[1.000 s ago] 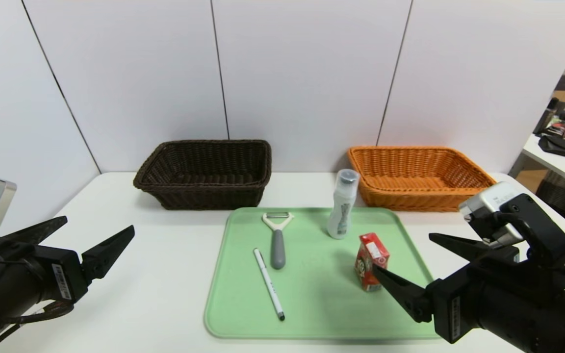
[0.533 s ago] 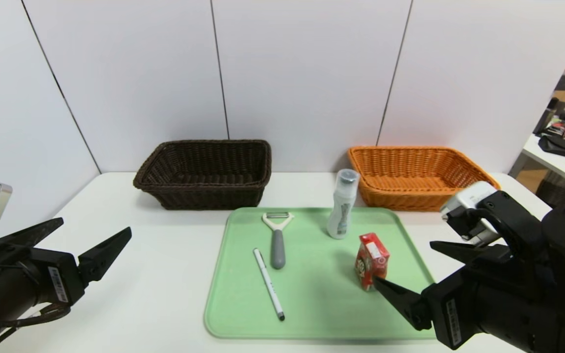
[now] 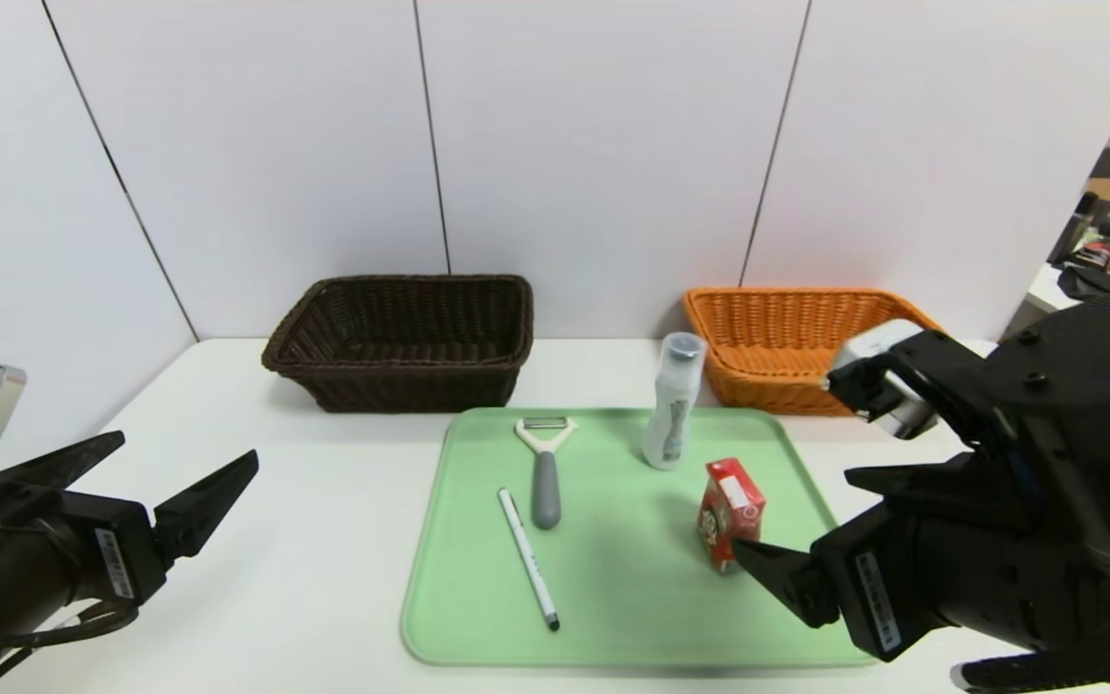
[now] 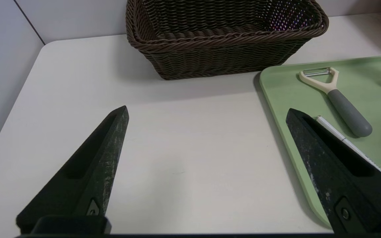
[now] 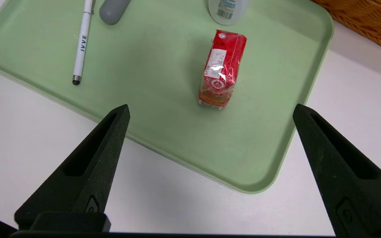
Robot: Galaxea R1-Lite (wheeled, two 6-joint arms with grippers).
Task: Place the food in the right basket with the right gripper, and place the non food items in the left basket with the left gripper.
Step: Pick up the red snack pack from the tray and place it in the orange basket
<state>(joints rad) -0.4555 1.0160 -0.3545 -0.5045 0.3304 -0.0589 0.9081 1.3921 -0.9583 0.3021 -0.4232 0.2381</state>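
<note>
Head view: green tray point(image 3: 613, 617) is lying mid-tabletop point(image 3: 324, 540). On it, a pen point(image 3: 528, 557) at 9 o'clock of centre, a peeler point(image 3: 544, 469) toward 11, a bottle point(image 3: 673, 403) standing upright at 1, and a red carton point(image 3: 729, 513) standing at 3, w/ a slight tilt. Brown basket point(image 3: 403, 339) is sitting beyond the tray at 11 o'clock, orange basket point(image 3: 796, 342) at 1; both are showing nothing inside. Left end effector point(image 3: 170, 472) is hovering over the tabletop at the tray's 9 o'clock, well apart from it, fingers spread, holding nothing. Right end effector point(image 3: 810, 520) is hanging at the tray's 4 o'clock edge, angled down, fingers spread wide; its near fingertip is overlapping the carton's base in this view, but contact can't be told here.

Left wrist: both fingers point(image 4: 104, 148) are standing wide apart over bare tabletop point(image 4: 190, 148). Brown basket point(image 4: 223, 36) is ahead; tray point(image 4: 276, 86) w/ peeler point(image 4: 336, 99) and pen point(image 4: 349, 142) is off to one side.

Right wrist: fingers point(image 5: 101, 152) are spread wide, empty, above the tray's point(image 5: 177, 132) near rim. Carton point(image 5: 222, 69) is standing between and beyond the tips, apart from both. Pen point(image 5: 82, 43), bottle base point(image 5: 227, 11) and peeler handle point(image 5: 112, 10) are lying farther in; orange basket point(image 5: 369, 23) is showing at a corner.
</note>
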